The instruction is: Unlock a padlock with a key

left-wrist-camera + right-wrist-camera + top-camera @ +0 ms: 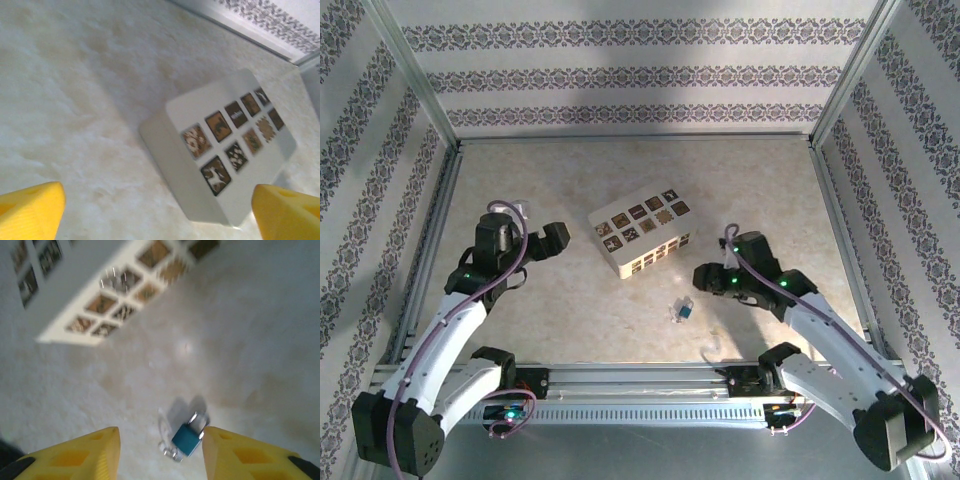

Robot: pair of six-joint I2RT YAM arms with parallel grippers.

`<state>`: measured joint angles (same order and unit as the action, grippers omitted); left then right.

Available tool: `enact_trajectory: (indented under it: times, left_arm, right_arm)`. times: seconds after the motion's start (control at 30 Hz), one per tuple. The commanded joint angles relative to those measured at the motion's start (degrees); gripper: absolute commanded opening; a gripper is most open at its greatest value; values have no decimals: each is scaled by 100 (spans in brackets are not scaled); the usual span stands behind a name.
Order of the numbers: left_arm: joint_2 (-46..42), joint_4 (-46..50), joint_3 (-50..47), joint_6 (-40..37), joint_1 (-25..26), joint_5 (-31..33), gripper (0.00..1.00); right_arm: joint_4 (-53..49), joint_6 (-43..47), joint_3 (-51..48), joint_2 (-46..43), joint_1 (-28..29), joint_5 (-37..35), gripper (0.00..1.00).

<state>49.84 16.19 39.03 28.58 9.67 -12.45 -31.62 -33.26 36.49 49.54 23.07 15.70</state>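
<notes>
Left pincer (157, 205): wide, empty, hanging over the desk (75, 100).
Right pincer (160, 442): fingers partly apart, holding nothing.
Padlock (187, 439): lies on the desk just below the right pincer, between its two fingers and close to one of them; well apart from the left pincer.
Key: cannot tell. There are small silvery bits at the padlock's end, too blurred to name.
Box (220, 150): ahead of the left pincer, and beyond the padlock from the right pincer.
Done: unclear. The shackle is too blurred to tell whether it is open or shut.
Left, judged: if it is locked, grip the padlock, seat the key and turn it.
</notes>
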Motion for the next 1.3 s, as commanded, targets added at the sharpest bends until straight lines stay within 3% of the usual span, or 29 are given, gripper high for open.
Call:
enact_trajectory:
  times: [0.0, 0.1, 0.17, 0.33, 0.6, 0.8, 1.03, 1.1, 1.17, 1.27]
  left_arm:
    - [-320, 16, 124, -375, -155, 1196, 99]
    - [-578, -555, -158, -712, -226, 2105, 99]
    - [-664, -1003, -387, -890, -286, 2588, 99]
    - [-239, -1915, -787, -1202, -632, 2943, 99]
    - [832, -3779, -1586, -2109, -730, 3659, 99]
    - [1587, -5151, -2081, -2232, -804, 3202, 99]
    - [2764, -6959, -2370, -2537, -824, 2362, 99]
    - [3069, -7438, -2331, -2710, -824, 2175, 99]
    - [3363, -7388, -2225, -2709, -827, 2020, 99]
    - [4225, -8286, -2274, -2867, -835, 1649, 99]
  right_arm:
    - [-316, 703, 317, -305, -408, -709, 51]
    - [51, 1180, 326, -549, -823, -1295, 60]
    - [552, 1559, 174, -663, -1118, -1610, 72]
    - [2758, 2318, -754, -515, -1919, -1729, 98]
    - [6587, 2830, -1843, 1347, -2232, -1372, 98]
    - [8373, 3192, -2013, 2633, -2346, -1102, 98]
    - [9269, 3006, -1753, 3979, -2628, -351, 99]
    - [8565, 3090, -1532, 3767, -2625, -438, 98]
    - [8720, 3082, -1534, 3850, -2582, -549, 98]
    - [8689, 3049, -1538, 3828, -2525, -892, 98]
